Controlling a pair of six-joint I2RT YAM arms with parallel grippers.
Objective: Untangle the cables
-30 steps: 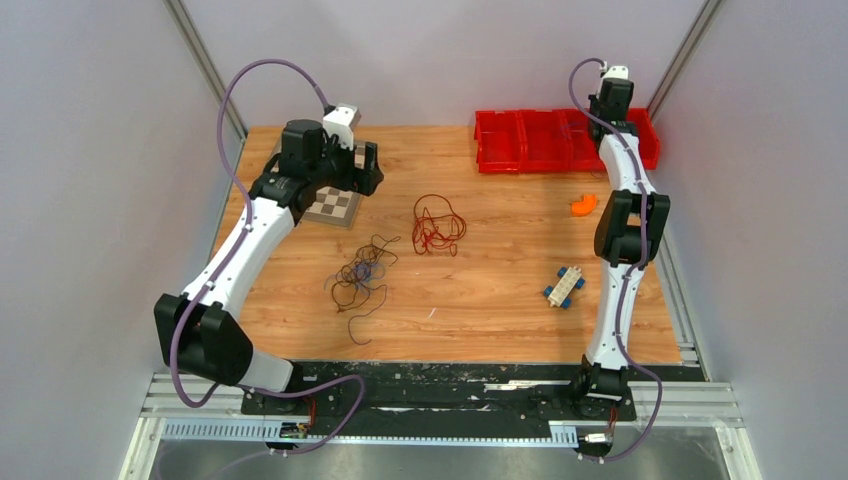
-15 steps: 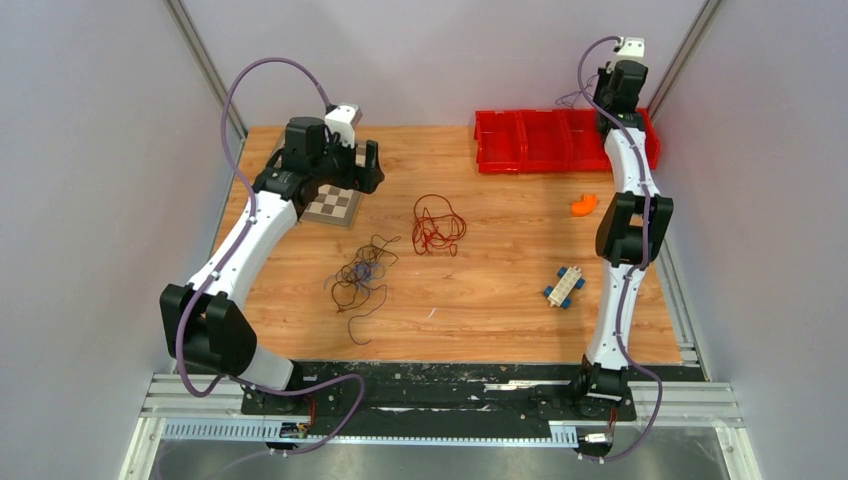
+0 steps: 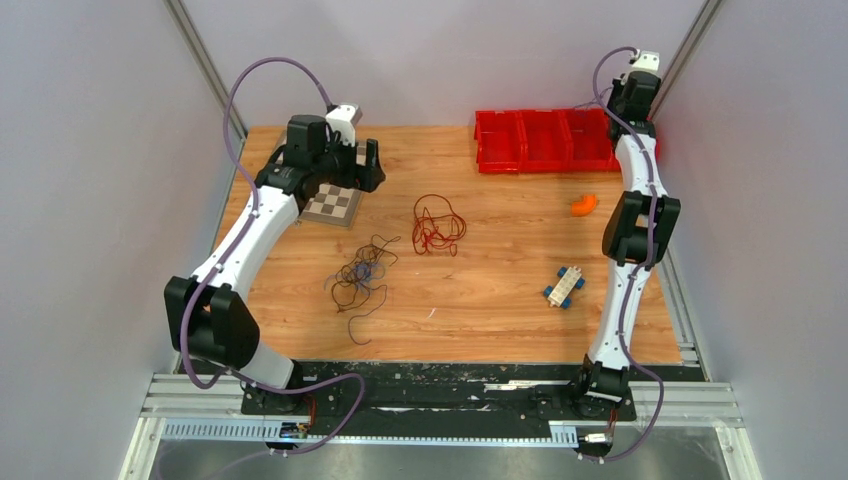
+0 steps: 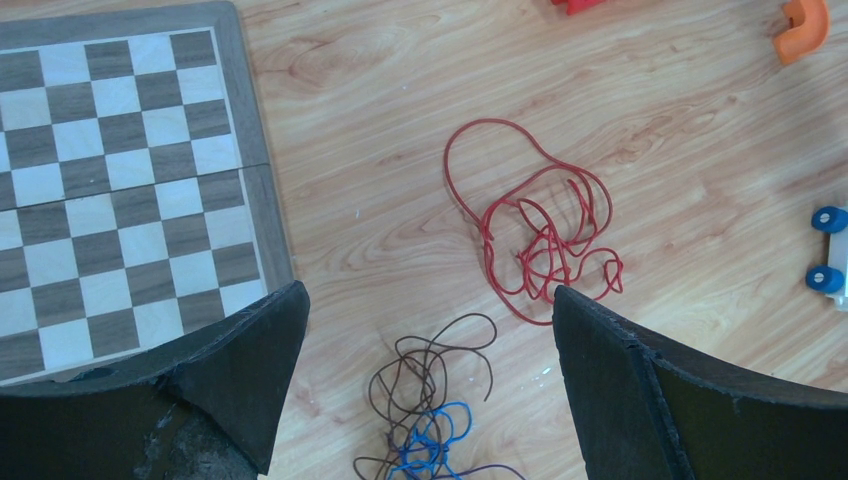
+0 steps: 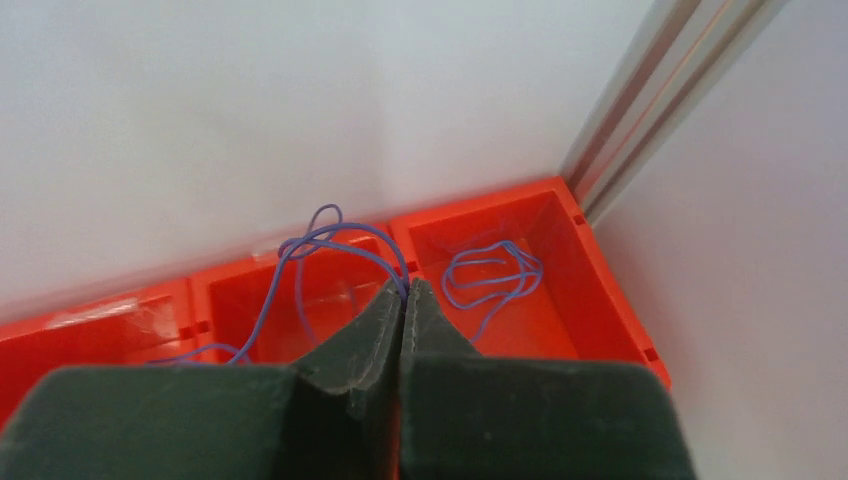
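A red cable bundle (image 3: 438, 225) lies mid-table; it also shows in the left wrist view (image 4: 545, 235). A dark brown and blue bundle (image 3: 360, 275) lies nearer the front and shows below my left gripper (image 4: 430, 410). My left gripper (image 3: 365, 165) hovers open and empty beside the chessboard, its jaws wide apart (image 4: 428, 295). My right gripper (image 3: 632, 95) is raised at the back right corner. It is shut (image 5: 404, 285) on a thin blue-purple cable (image 5: 300, 245), which trails down to the left. Another blue-purple loop (image 5: 495, 270) lies in the rightmost bin.
Red bins (image 3: 545, 140) line the back right edge and cross the lower part of the right wrist view (image 5: 610, 290). A chessboard (image 3: 332, 205) lies at the back left. An orange piece (image 3: 583, 205) and a white-and-blue toy car (image 3: 565, 287) sit on the right.
My right gripper has risen and moved back toward the right corner, still holding the blue-purple cable. The left arm has shifted only slightly.
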